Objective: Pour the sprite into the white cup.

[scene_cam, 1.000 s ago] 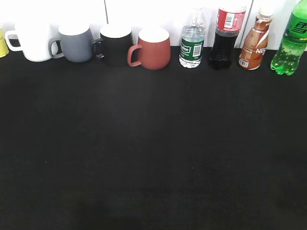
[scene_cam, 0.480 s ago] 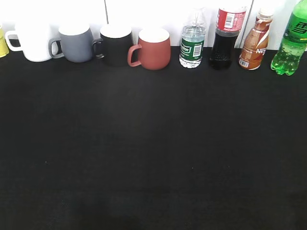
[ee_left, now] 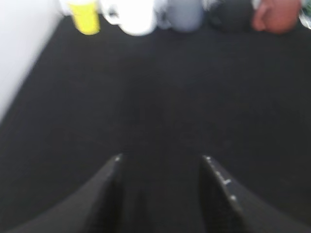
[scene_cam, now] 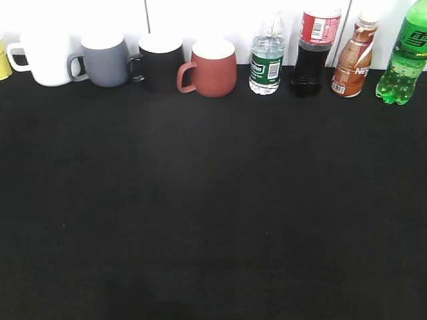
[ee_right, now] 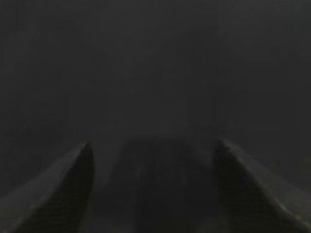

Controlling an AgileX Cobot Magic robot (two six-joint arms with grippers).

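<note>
The sprite (scene_cam: 403, 63), a bright green bottle, stands at the far right of the back row in the exterior view. The white cup (scene_cam: 47, 59) stands near the far left of that row, handle to the left; it also shows in the left wrist view (ee_left: 135, 15). Neither arm shows in the exterior view. My left gripper (ee_left: 162, 158) is open and empty over the black cloth, well short of the cups. My right gripper (ee_right: 153, 144) is open and empty over bare black cloth.
Along the back wall stand a yellow cup (scene_cam: 3, 60), grey mug (scene_cam: 105, 60), black mug (scene_cam: 160, 61), red-brown mug (scene_cam: 212, 68), clear water bottle (scene_cam: 266, 57), cola bottle (scene_cam: 313, 50) and a brown drink bottle (scene_cam: 353, 59). A white wall (ee_left: 19, 58) borders the left.
</note>
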